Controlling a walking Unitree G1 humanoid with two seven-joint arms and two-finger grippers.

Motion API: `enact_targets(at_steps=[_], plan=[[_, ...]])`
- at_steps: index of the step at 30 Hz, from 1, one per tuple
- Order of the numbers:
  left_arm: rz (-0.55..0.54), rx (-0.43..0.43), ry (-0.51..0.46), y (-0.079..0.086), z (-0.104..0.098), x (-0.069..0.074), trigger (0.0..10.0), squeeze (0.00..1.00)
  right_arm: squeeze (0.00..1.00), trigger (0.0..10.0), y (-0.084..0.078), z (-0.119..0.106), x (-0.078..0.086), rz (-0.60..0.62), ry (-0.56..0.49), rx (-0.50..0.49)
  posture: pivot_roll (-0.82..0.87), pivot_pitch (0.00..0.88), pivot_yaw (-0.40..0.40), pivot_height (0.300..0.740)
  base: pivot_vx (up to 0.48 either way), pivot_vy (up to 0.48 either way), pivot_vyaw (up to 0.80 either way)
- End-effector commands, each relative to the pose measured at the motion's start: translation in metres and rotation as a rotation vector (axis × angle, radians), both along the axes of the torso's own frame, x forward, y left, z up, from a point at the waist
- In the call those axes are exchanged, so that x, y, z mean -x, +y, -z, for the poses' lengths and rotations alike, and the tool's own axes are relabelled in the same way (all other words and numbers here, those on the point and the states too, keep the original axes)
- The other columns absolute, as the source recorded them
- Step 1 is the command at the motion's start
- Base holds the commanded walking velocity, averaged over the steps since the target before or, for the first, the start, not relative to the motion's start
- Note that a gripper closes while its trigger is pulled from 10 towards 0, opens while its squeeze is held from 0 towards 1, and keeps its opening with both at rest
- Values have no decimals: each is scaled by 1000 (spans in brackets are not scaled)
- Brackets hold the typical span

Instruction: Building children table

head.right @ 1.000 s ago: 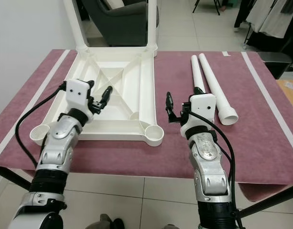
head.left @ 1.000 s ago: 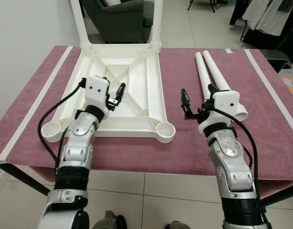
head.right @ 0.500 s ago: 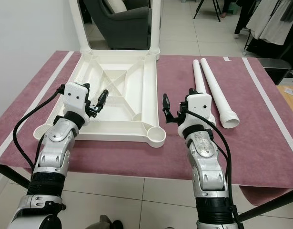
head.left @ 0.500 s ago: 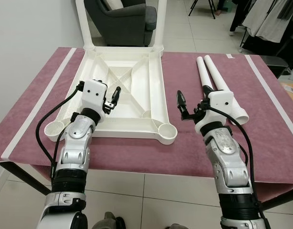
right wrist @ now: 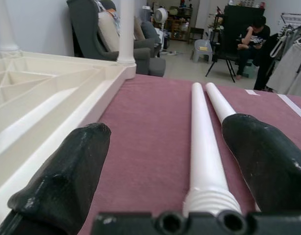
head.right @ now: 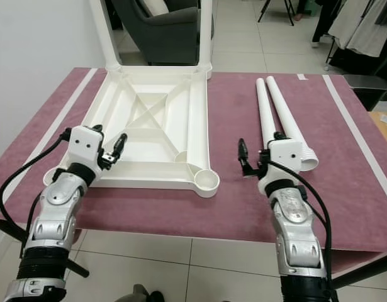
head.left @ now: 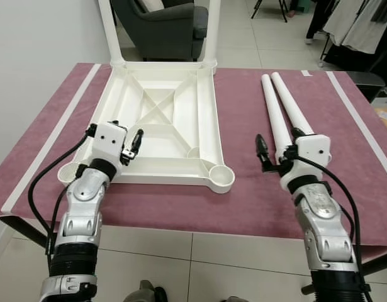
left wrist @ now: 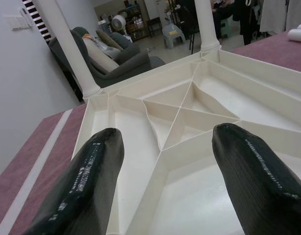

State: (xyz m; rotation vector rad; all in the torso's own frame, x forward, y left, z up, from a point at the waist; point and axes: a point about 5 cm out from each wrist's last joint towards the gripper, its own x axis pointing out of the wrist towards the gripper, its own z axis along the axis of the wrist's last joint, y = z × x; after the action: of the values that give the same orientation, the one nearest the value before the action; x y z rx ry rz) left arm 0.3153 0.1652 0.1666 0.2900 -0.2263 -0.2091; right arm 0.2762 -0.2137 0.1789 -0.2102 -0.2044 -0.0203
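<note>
Left eye view: tabletop (head.left: 162, 119) lies upside down on the desk (head.left: 243, 126), ribs up, so the corner sockets face up for the legs. Two far legs already stand in their sockets, upright at the back edge. Near-right socket (head.left: 223, 178) and near-left socket (head.left: 67, 171) are bare.

Two loose legs (head.left: 282, 119) lie side by side on the cloth to the right of the tabletop, a narrow gap between them, threaded ends toward the robot. Looks staged for a right-hand pick.

Right hand (head.left: 272, 157) hovers just beside the near ends of the loose legs, fingers spread wide, holding nothing. In the right wrist view a leg end sits between the two fingers (right wrist: 62, 186), so it seems lined up for a grasp.

Left hand (head.left: 133, 146) hangs over the tabletop's near-left part, fingers wide, empty. Probably there to steady the top.

Around: grey armchair (head.left: 165, 25) behind the desk, clothes rack far right, a seated person (right wrist: 250, 41) in the background. Nothing lies between the loose legs and the bare sockets; only the tabletop rim must be cleared.
</note>
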Motion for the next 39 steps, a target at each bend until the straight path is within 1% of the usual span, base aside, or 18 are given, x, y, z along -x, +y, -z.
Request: enact_targets(at_steps=[1,2,3,7,9,10,11,12,17,26,28,30,32,38,39], plan=[[-135,24,-28,9,3,4,10000,0,0,10000,-6,6,5,15,15,-4,-52,46,76,740,0,0,0],[-135,24,-28,9,3,4,10000,0,0,10000,-6,6,5,15,15,-4,-52,46,76,740,0,0,0],[-142,29,-21,8,5,6,10000,0,0,10000,-6,9,9,20,20,-7,-55,51,78,740,0,0,0],[-151,39,-14,5,7,7,10000,0,0,10000,-4,9,11,25,18,-18,-57,56,82,740,0,0,0],[-169,70,-3,0,7,4,10000,0,0,10000,5,9,10,15,8,-35,-55,61,90,740,0,0,0],[-169,70,-3,0,7,4,10000,0,0,10000,5,9,10,15,8,-35,-55,61,90,740,0,0,0],[-171,89,-1,-3,5,1,10000,0,0,10000,9,8,8,10,4,-42,-55,64,93,740,0,0,0],[-170,98,3,-6,4,-1,10000,0,0,10000,12,8,8,4,2,-45,-56,67,95,740,0,-480,0],[-160,113,6,-12,2,-5,10000,0,0,10000,14,9,8,0,-1,-48,-61,70,98,740,0,-480,0],[-152,122,9,-13,1,-7,10000,0,0,10000,11,6,10,10,-9,-43,-72,76,100,740,0,-469,0],[-156,130,17,-13,1,-7,10000,0,0,10000,11,6,10,11,-10,-42,-74,77,100,740,0,0,0],[-168,157,40,-12,3,-9,10000,0,0,10000,10,5,11,14,-10,-40,-77,77,100,740,0,476,0],[-173,167,49,-11,4,-9,10000,0,0,10000,10,5,11,15,-10,-40,-77,77,101,740,0,478,0],[-170,160,41,-10,3,-10,10000,0,0,10000,10,5,11,18,-12,-39,-80,77,103,740,0,480,0],[-161,156,39,-11,2,-11,10000,0,0,10000,10,5,11,21,-12,-39,-83,78,106,740,0,0,0]])
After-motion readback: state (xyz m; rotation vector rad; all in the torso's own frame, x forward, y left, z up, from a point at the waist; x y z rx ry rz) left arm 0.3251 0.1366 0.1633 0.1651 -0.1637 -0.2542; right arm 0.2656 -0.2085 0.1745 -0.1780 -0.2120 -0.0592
